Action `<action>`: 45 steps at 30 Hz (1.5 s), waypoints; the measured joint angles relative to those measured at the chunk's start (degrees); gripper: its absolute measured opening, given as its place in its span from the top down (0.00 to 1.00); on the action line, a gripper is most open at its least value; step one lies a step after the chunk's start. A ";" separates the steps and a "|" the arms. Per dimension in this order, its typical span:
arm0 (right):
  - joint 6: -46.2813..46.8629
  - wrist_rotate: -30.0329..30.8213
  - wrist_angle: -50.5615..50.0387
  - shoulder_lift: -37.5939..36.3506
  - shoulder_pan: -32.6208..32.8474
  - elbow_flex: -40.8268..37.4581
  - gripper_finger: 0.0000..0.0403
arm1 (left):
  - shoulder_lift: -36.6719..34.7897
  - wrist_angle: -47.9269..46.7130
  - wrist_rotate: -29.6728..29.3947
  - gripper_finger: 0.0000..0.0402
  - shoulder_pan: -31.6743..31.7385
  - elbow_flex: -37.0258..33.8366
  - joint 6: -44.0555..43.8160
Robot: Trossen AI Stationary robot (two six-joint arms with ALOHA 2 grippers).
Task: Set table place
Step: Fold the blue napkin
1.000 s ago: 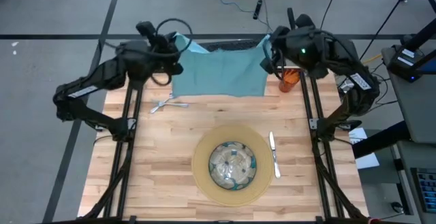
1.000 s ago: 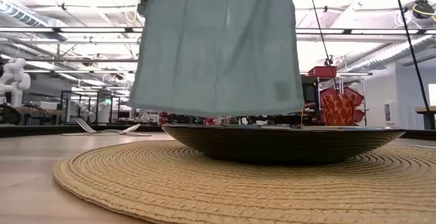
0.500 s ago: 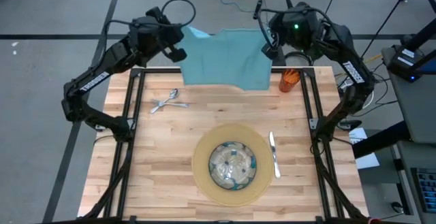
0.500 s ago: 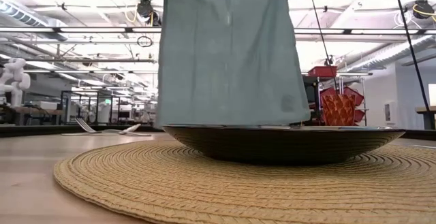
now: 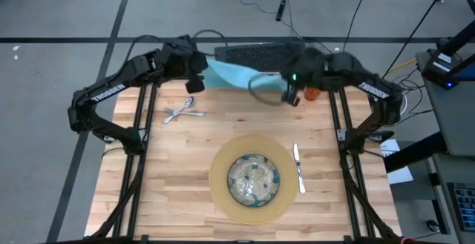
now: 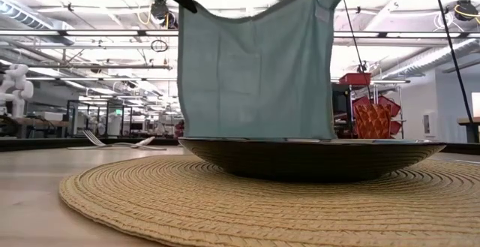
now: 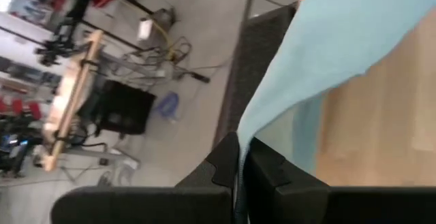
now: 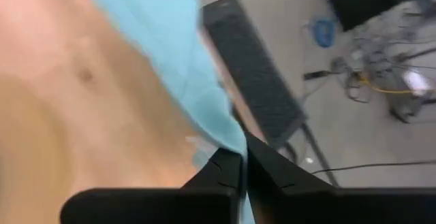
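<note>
Both arms reach toward the far end of the tabletop [image 5: 185, 136] and are raised above it. The left gripper [image 5: 194, 83] has its fingers [image 7: 225, 163] pressed together. The right gripper [image 5: 291, 96] is also clamped, its fingers [image 8: 228, 166] closed, level with the left one.

Two arms, matte black, jointed tubular links. White lettering along left arm [image 5: 111, 92] forearm and right arm [image 5: 369, 90] forearm. Green indicator light on right wrist housing. Looped black cables at both wrists. Angular black fingers [image 7: 225, 163] on each gripper.
</note>
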 joint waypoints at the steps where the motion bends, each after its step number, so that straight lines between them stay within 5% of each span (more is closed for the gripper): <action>1: 1.15 -0.60 0.15 -0.64 1.32 -1.91 1.00 | -0.16 -0.18 0.00 1.00 -0.79 -0.55 -0.90; 21: 34.66 0.06 8.38 -12.30 32.57 -33.05 1.00 | -1.20 -13.02 -5.77 1.00 -25.75 -2.39 -21.36; 27: 40.19 -0.40 10.89 -11.36 38.69 -35.10 1.00 | -1.24 -13.78 -6.41 1.00 -32.70 -4.49 -28.76; 37: 47.85 -1.76 10.81 -11.32 46.16 -35.35 1.00 | -1.13 -8.11 -6.42 1.00 -39.08 -20.26 -38.10; 45: 50.13 -6.63 11.98 -7.55 48.89 -35.35 1.00 | -1.13 -5.52 -7.73 1.00 -42.55 -22.15 -40.89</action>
